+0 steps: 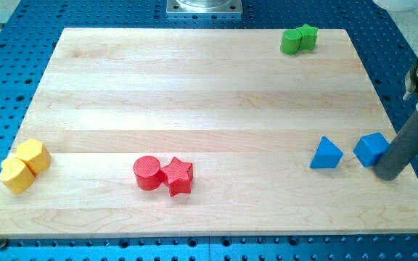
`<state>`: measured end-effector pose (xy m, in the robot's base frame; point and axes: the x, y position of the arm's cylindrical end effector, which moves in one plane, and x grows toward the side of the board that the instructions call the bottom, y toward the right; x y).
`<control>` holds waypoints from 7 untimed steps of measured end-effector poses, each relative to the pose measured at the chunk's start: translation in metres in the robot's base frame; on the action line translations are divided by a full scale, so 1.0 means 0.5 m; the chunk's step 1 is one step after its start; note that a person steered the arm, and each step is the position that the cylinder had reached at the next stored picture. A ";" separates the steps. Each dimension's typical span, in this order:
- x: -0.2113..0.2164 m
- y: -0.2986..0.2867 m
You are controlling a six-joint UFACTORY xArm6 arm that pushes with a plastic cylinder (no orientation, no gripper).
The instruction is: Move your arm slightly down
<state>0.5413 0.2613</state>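
Eight blocks are sitting on the surface (194, 87) in four pairs, two of each colour. At the far right a green cylinder (290, 41) and a green star (308, 35) are touching. At the near left two yellow blocks are pressing together, a hexagonal one (33, 155) and a heart-like one (17, 175). Near the middle a red cylinder (148, 172) is touching a red star (178, 175). On the right a blue triangular block (326, 154) is lying just beside a blue cube (372, 148). My tip (385, 174), the end of a dark grey rod with no gripper to open or close, is resting just right of the blue cube, seemingly touching it. The surface is pale, smooth-grained wood, lying on a blue perforated base (20, 29). A grey metal mount (204, 6) is showing at the far edge.
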 end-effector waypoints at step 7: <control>-0.006 -0.244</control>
<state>0.5384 0.1394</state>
